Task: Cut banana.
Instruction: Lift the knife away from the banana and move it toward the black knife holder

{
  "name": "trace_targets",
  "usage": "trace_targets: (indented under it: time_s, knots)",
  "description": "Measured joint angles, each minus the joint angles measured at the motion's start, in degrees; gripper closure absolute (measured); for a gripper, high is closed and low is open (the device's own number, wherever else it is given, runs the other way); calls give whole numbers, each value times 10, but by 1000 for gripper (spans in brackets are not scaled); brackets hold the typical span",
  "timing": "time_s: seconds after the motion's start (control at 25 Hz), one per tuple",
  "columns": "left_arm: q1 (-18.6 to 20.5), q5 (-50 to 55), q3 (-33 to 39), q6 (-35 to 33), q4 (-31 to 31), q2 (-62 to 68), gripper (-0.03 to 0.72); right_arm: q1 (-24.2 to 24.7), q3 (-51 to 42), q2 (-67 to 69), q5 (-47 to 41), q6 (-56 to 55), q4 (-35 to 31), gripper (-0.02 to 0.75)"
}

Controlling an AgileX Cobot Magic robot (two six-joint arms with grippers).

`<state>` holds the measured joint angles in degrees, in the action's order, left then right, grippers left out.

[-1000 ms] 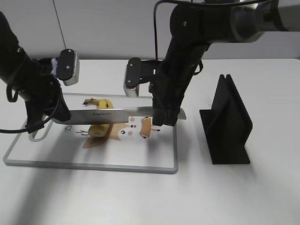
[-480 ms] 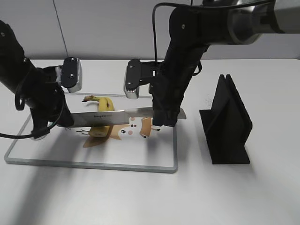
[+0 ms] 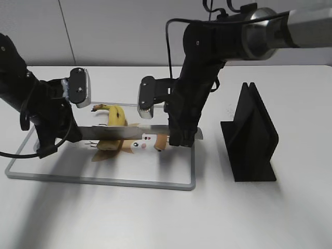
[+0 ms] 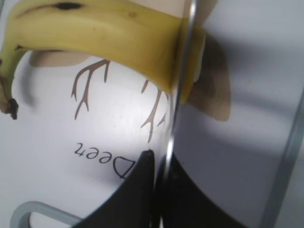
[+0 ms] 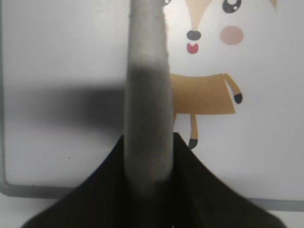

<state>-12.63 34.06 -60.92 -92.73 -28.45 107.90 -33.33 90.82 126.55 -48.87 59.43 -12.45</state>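
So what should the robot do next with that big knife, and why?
Probably press the long silver knife blade straight down a little more. In the left wrist view its edge lies across the curved yellow banana near the blunt end, yet the banana looks whole. The right tool pinches the blade's other end, and the left tool grips it too, so both should push evenly.

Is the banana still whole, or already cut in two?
Cannot tell for sure. The knife is pressed into the banana near its blunt end, but the blade hides whether it has gone through.
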Motion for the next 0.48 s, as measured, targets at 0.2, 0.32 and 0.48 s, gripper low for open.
trace_targets:
  time_s: [0.2,0.32,0.48]
  knots:
    - [0,-6,0,-1,-1,9,680,0,0,7,9,1,3,563]
    - [0,-25,1,-1,-1,32,681,0,-2,15,15,2,4,561]
    - [0,-38,4,-1,-2,36,681,0,-5,20,27,2,2,561]
